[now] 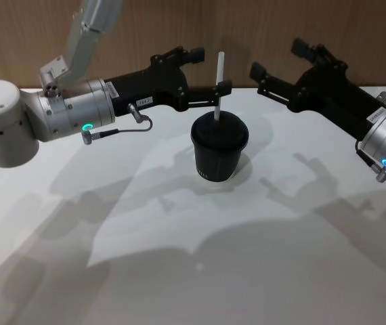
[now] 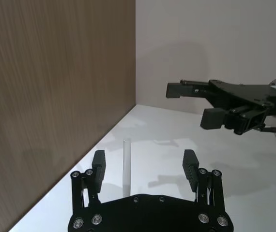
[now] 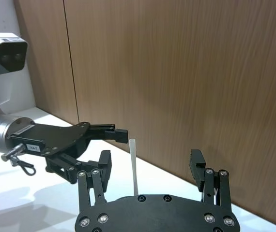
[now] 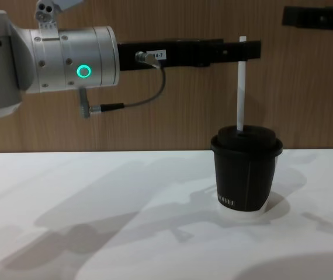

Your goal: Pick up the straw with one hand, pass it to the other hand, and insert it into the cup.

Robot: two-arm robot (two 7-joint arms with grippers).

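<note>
The cup [image 1: 219, 149] stands upright on the white desk [image 1: 179, 271], lid on. The straw [image 1: 218, 84] stands upright in the lid, its lower end through the top, its upper length rising clear above.

Left end effector [image 1: 203, 71]: extended level above the desk, fingers spread apart. The straw stands in the gap between its fingers [image 2: 98, 164], nearer one finger than the other in the left wrist view. In the head view one fingertip appears to cross the straw; whether it touches cannot be told. The cup sits just below the fingertips. A grey cable [image 4: 149, 96] loops under the silver wrist, beside the green ring [image 4: 83, 71].

Right end effector [image 1: 277, 68]: held above the desk on the far side of the straw from the left end effector, fingers spread apart, gripping nothing. The straw stands ahead of it, between it and the left fingertips, as the right wrist view shows. The cup lies below and ahead of it, well apart.
</note>
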